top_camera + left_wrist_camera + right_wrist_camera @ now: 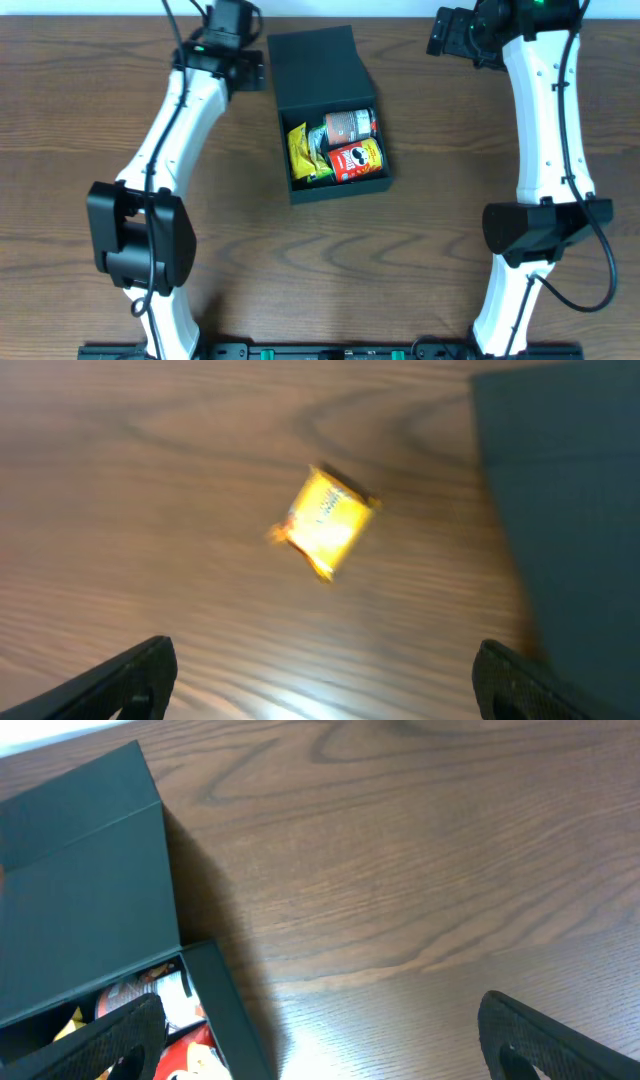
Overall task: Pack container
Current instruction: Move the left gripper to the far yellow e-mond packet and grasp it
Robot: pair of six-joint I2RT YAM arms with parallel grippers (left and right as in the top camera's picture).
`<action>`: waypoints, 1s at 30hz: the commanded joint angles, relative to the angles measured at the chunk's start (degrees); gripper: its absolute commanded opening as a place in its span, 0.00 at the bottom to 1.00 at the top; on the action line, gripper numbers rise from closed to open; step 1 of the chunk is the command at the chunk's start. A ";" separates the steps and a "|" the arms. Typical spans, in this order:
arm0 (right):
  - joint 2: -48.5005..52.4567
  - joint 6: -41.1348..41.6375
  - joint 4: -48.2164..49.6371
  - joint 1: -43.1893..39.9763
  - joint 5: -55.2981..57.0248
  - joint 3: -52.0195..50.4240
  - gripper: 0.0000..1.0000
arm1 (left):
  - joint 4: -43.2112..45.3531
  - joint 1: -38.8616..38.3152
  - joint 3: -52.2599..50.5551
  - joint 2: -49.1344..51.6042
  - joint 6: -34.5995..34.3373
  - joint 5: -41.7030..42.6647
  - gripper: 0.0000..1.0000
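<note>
My left tool (325, 678) hangs spread and empty over a small, blurred yellow packet (325, 522) on the counter (90, 100) just left of the container (315, 65), which sits open and part filled. I'd drop straight, pinch the packet's middle, then lift clear of the wall. My right tool (320, 1035) is spread too, right of the container

table (420, 250): brown wood-grain top, smooth, low sheen with glare patches
container (315, 65): matt dark card, unprinted
red can (357, 160), brown can (350, 125): glossy printed wraps
yellow packet (303, 152): crinkly shiny film
arm shells (175, 120): smooth white plastic; joint housings (140, 230) black, matt
</note>
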 commanded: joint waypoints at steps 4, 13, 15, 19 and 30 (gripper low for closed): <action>0.26 -0.66 -0.94 0.07 -0.02 -0.20 0.99 | 1.22 2.91 1.51 -1.20 26.10 1.31 0.95; 0.26 -0.63 0.50 0.11 -0.02 -4.83 0.99 | 9.88 10.56 1.51 4.00 33.64 18.40 0.95; 0.26 -0.28 1.90 0.11 -0.02 -8.76 0.99 | 9.86 11.13 1.66 6.56 35.50 19.21 0.95; 0.26 1.68 4.79 0.13 -0.09 -15.80 0.99 | 9.84 11.13 3.08 10.78 36.13 22.21 0.95; 0.26 2.32 5.03 0.87 -0.07 -21.90 0.99 | 10.71 11.19 9.20 20.37 35.34 25.18 0.95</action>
